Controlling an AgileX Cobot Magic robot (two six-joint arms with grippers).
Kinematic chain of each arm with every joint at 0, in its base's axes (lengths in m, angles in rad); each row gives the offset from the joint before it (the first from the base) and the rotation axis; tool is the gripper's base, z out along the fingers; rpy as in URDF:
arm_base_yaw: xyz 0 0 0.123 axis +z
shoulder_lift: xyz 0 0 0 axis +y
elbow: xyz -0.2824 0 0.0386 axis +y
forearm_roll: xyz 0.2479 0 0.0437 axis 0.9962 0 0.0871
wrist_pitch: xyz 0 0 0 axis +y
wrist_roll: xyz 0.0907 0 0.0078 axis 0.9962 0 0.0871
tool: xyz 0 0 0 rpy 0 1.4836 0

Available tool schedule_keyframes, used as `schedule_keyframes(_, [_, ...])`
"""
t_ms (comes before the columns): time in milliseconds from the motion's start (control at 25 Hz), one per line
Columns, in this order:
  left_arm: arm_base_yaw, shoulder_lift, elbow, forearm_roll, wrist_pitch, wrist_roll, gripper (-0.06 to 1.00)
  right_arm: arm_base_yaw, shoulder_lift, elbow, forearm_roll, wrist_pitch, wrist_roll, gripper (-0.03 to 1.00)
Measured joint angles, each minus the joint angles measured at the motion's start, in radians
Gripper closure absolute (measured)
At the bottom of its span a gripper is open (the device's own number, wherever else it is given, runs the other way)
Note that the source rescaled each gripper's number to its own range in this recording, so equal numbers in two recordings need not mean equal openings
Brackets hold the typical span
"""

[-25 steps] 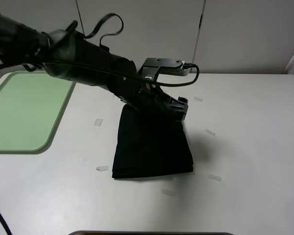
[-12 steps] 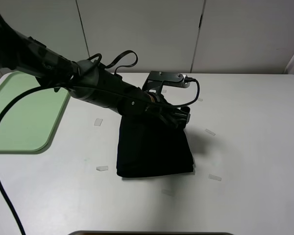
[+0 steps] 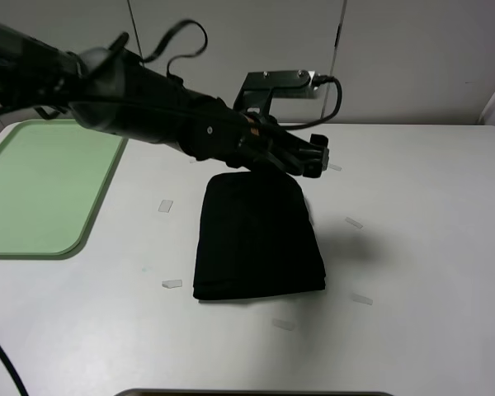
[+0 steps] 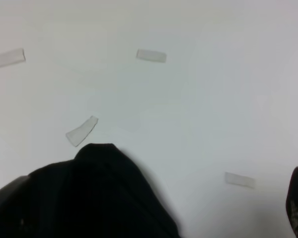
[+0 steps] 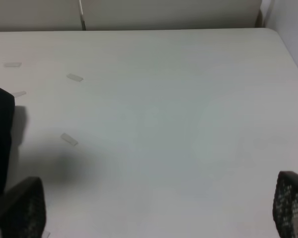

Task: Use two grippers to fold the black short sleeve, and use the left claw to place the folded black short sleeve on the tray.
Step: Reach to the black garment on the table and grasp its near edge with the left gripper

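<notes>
Black left end effector (image 3: 317, 157) — fingers spread — hovers over the folded shirt (image 3: 258, 238).

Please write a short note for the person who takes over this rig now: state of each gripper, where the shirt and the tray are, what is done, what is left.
Left gripper: open, holding nothing, above the table just beyond the far edge of the black short sleeve.
Right gripper: open, empty, over bare table; its arm does not show in the high view.
Shirt: folded into a compact rectangle, flat on the table near the middle, with no gripper on it.
Tray: on the left side of the table, nothing on it, apart from the shirt.
Done: the folding looks finished.
Left: the left gripper must grasp the folded shirt and place it on the tray.
</notes>
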State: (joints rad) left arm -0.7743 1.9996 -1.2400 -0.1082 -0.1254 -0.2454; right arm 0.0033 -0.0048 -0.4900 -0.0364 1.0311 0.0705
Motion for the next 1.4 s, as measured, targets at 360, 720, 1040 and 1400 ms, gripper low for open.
schedule_keyframes(360, [0.055, -0.165, 0.0, 0.0, 0.353, -0.009, -0.06, 0.0, 0.0, 0.0, 0.0, 0.0, 0.0, -0.03])
schedule_keyframes(720, [0.136, -0.205, 0.109, -0.04, 0.525, -0.015, -0.06, 0.0, 0.0, 0.0, 0.0, 0.0, 0.0, -0.03])
schedule_keyframes(1040, [0.139, -0.182, 0.242, -0.08, 0.44, -0.016, -0.06, 0.0, 0.0, 0.0, 0.0, 0.0, 0.0, -0.03])
schedule_keyframes(1400, [0.119, -0.052, 0.244, -0.125, 0.324, -0.017, -0.06, 0.0, 0.0, 0.0, 0.0, 0.0, 0.0, -0.03])
